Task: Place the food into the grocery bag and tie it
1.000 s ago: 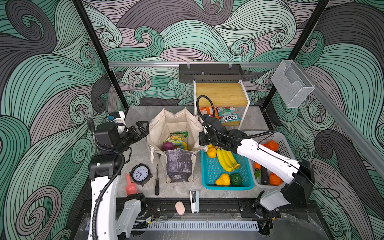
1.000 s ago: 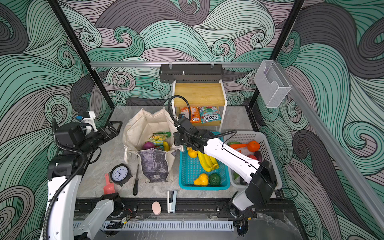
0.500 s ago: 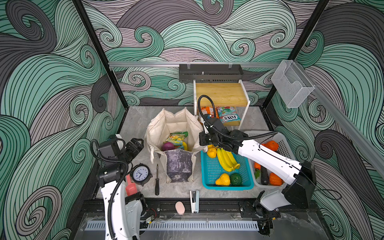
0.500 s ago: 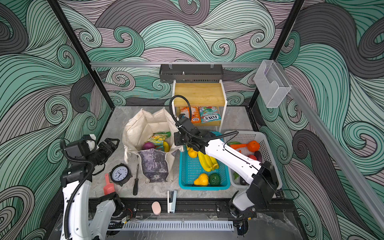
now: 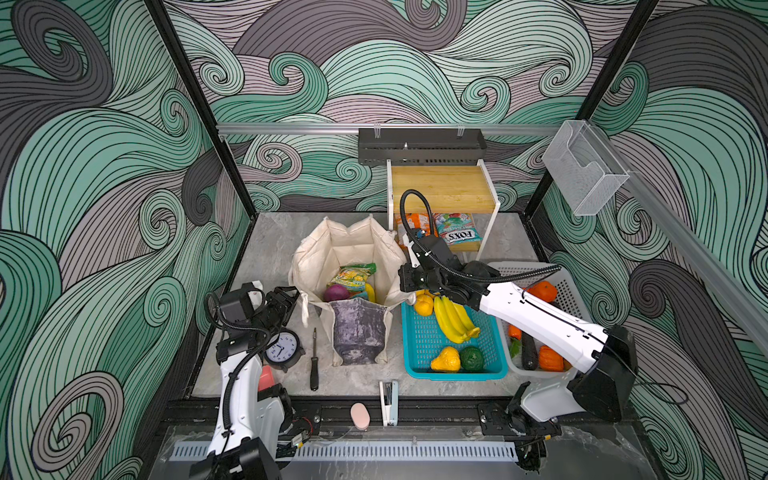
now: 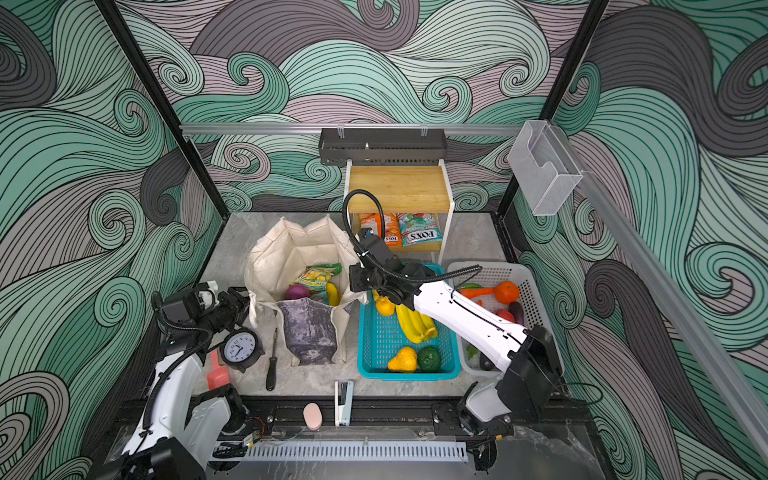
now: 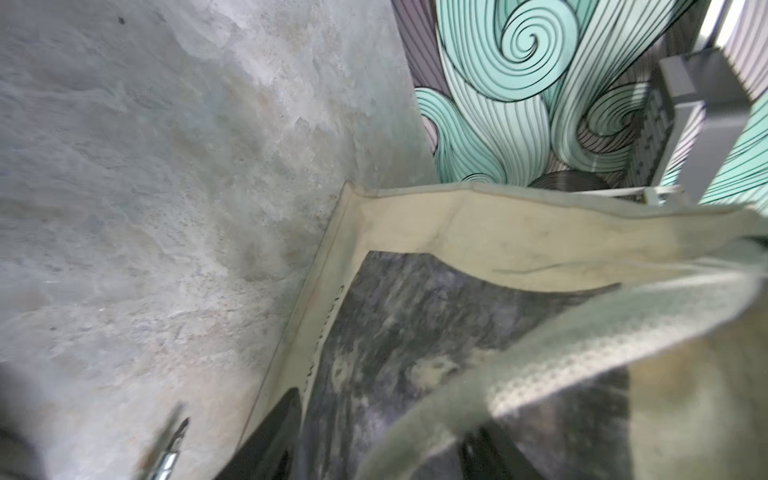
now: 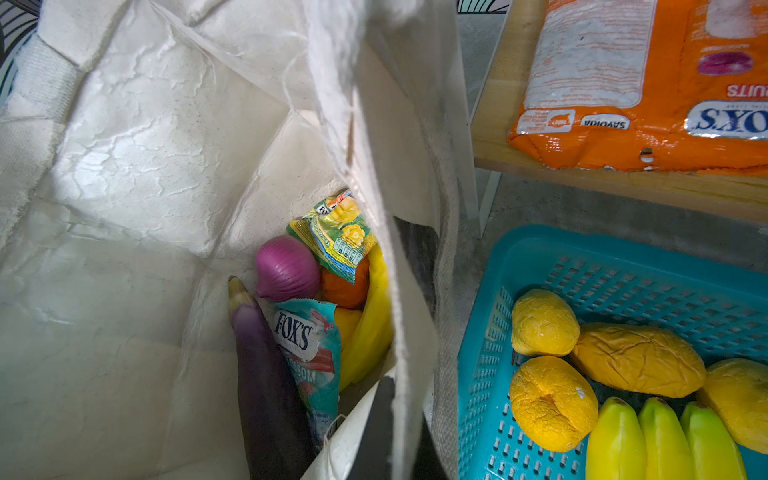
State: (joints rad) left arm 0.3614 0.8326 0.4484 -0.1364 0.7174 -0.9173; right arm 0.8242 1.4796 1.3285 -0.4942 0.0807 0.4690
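Bag (image 5: 357, 332) open: cream, grey-purple front.
Food (image 8: 286, 268) is seen inside; bag edge is pinched by right gripper (image 5: 405, 286); left gripper (image 5: 291, 298) is partly open.

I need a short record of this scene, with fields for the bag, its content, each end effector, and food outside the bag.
bag: grocery bag, upright, mouth open, straps untied
inside: purple onion, eggplant, orange, yellow banana, yellow-green packet, teal packet
left end effector: at the bag's left strap, partly open
right end effector: shut on the bag's right rim
outside the bag: banana bunch in teal basket, orange packet on shelf, more
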